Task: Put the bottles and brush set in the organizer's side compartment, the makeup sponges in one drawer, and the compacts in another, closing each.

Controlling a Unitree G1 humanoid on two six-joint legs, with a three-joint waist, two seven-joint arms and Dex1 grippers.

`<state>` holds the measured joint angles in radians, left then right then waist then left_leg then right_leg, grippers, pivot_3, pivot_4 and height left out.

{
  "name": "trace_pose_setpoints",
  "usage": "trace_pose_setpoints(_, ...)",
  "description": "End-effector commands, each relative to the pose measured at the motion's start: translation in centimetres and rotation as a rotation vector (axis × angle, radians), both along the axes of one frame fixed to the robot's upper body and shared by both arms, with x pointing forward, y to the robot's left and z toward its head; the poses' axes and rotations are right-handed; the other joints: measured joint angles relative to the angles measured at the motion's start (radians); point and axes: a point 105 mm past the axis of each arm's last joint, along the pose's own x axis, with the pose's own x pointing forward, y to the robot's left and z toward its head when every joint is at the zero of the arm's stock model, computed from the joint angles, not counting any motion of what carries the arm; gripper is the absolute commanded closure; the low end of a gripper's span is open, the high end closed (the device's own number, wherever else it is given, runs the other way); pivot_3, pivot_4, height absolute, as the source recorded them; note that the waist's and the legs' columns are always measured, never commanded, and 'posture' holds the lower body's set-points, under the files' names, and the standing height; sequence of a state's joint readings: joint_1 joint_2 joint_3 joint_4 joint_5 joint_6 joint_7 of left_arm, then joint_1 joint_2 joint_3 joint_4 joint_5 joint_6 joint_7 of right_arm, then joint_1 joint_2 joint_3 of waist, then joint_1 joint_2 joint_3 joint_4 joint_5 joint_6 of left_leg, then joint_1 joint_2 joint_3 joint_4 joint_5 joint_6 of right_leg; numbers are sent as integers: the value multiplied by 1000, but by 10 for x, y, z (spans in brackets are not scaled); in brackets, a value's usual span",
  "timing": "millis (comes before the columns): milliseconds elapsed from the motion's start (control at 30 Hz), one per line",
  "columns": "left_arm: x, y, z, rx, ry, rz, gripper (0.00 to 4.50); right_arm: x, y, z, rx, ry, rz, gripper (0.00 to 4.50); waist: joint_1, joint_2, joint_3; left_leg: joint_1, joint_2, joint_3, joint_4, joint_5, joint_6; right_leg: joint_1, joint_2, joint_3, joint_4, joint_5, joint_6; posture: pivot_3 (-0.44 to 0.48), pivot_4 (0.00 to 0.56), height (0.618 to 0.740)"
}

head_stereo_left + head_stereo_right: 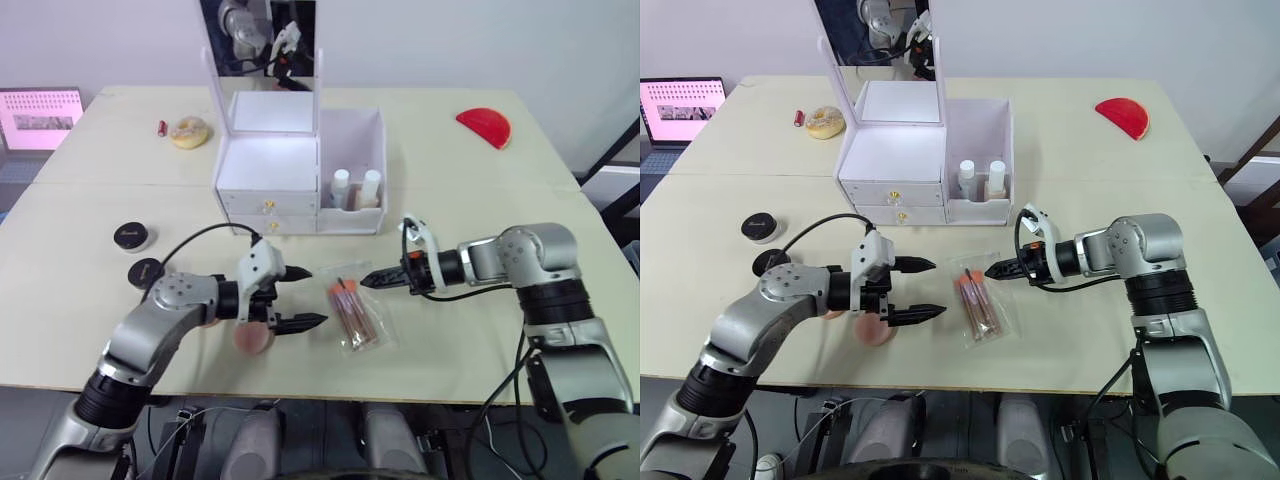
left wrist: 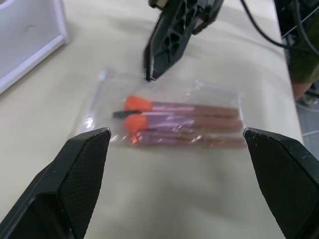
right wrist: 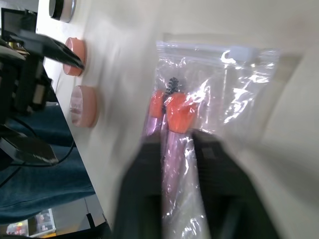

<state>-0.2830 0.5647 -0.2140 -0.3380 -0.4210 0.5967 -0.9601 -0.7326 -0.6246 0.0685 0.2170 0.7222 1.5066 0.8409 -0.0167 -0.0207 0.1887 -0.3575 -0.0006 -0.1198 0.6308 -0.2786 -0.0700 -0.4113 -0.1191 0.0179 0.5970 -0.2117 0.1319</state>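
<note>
Hovering just above the far end of the brush set (image 1: 356, 312), the right hand (image 1: 372, 279) has its fingers drawn almost together, tips close to the clear bag and gripping nothing. Left hand (image 1: 300, 297): fingers spread wide, empty, pointed at the brush set from the other side, one finger above a pink makeup sponge (image 1: 252, 337) lying on the surface (image 1: 470, 200).

Brush set: clear zip bag lying flat on the surface, between the two hands; holds several brushes with orange tips and pinkish-brown handles, plus one small dark-bristled brush. No readable print on the bag.

Makeup sponges: two round pink pieces seen in the right wrist view, side by side near the left hand.

Compacts: two round black cases, one (image 1: 133, 236) with a pale rim and a small light mark on its lid, not legible; the other (image 1: 145, 271) nearer the left arm.

Organizer (image 1: 300, 165): white, lid with mirror raised, two drawers with small gold knobs, both shut. Side compartment on its right holds two bottles (image 1: 356, 188) with white caps, upright and side by side.

Other items: red half-round object (image 1: 484, 127) at the far right of the surface; tan round object (image 1: 189, 132) and small red tube (image 1: 162, 128) at the far left; a screen (image 1: 40, 117) with pink content beyond the left edge, text too small to read.
</note>
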Motion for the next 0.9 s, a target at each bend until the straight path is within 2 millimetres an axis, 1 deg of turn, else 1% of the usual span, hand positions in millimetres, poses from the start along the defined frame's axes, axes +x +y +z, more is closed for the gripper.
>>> trace_pose_setpoints(33, 2, -10, 4, -33, -22, -26, 250, 2, -5, 17, 8, -44, 5, 1252, 0, 0, 0, 0, 0, 0, 0, 0, 0, 0, 0, 0, 0, 0, 0, 0, 150, 739)
trace_pose_setpoints(100, 3, -14, 2, -54, -7, -31, 814, 1, -7, 14, -5, -17, -6, 334, -3, 0, 0, 0, 0, 0, 0, 0, 0, 0, 0, 0, 0, 0, 0, 0, 150, 739)
trace_pose_setpoints(133, 3, -16, 1, -61, 1, -42, 1349, 1, -7, 12, -9, -3, -12, 0, -4, 0, 0, 0, 0, 0, 0, 0, 0, 0, 0, 0, 0, 0, 0, 0, 150, 739)
trace_pose_setpoints(233, 2, -22, -5, -61, 13, -70, 2837, 2, -6, 5, -16, 16, -22, 0, -3, 0, 0, 1, 0, 0, 0, 0, 0, 0, 0, 0, 0, 0, 0, 0, 150, 739)
trace_pose_setpoints(267, 2, -23, -6, -61, 17, -74, 3427, 2, -5, 4, -17, 20, -24, 0, -3, 0, 0, 1, 0, 0, 0, 0, 0, 0, 0, 0, 0, 0, 0, 0, 150, 739)
trace_pose_setpoints(333, 3, -26, -11, -56, 24, -81, 4337, 2, -4, 1, -20, 25, -25, 0, -3, 0, 0, 1, 0, 0, 0, 0, 0, 0, 0, 0, 0, 0, 0, 0, 150, 739)
trace_pose_setpoints(367, 3, -27, -13, -48, 25, -82, 4431, 2, -4, 0, -21, 26, -24, 0, -3, 0, 0, 1, 0, 0, 0, 0, 0, 0, 0, 0, 0, 0, 0, 0, 150, 739)
trace_pose_setpoints(600, 11, -29, -29, 5, 10, -60, 4431, 0, -3, -5, -28, 44, -17, 0, -3, 0, 0, 1, 0, 0, 0, 0, 0, 1, 0, 0, 0, 0, 0, 0, 150, 739)
trace_pose_setpoints(733, 14, -26, -37, 50, -5, -48, 4431, -1, 10, -10, -22, 54, 13, 0, -6, 0, 0, 2, 0, 0, 0, 0, 0, 1, 0, 0, 1, 0, 0, 0, 150, 739)
trace_pose_setpoints(900, 15, -25, -38, 55, -12, -47, 4431, -10, 29, -17, -14, 70, 79, 0, -9, 0, -1, 2, 0, 0, 0, 0, 0, 1, 0, 0, 2, 0, 0, 0, 150, 739)
